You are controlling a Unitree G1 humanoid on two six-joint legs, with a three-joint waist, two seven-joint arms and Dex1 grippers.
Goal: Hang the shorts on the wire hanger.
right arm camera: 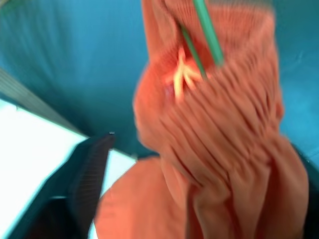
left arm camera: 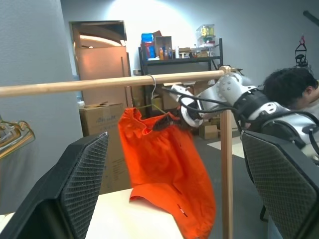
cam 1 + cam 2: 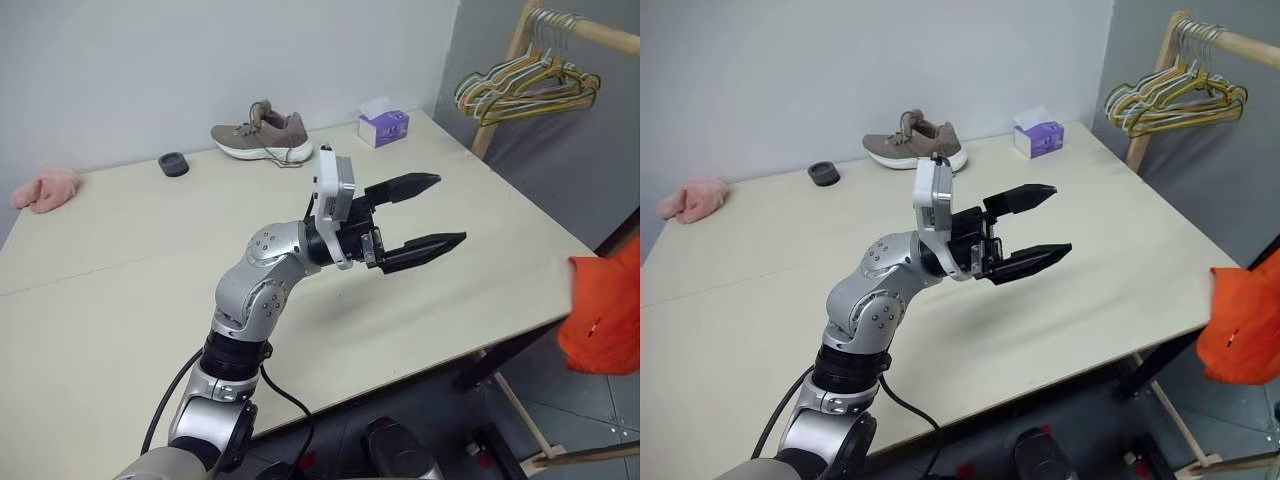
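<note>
Shorts (image 2: 162,169) beside right hand (image 2: 169,121)

Pale wooden table (image 3: 480,250), bearing tan shoe (image 3: 262,135), purple tissue box (image 3: 384,126), black ring (image 3: 173,164), pink cloth (image 3: 45,189).

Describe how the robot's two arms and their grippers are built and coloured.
Left arm: rounded silver-grey metal segments, black joint rings, black cable along the base, white boxy wrist module. Left gripper: two tapered black fingers with mesh-textured pads. Right arm: same silver segments, black band, black cables.
</note>
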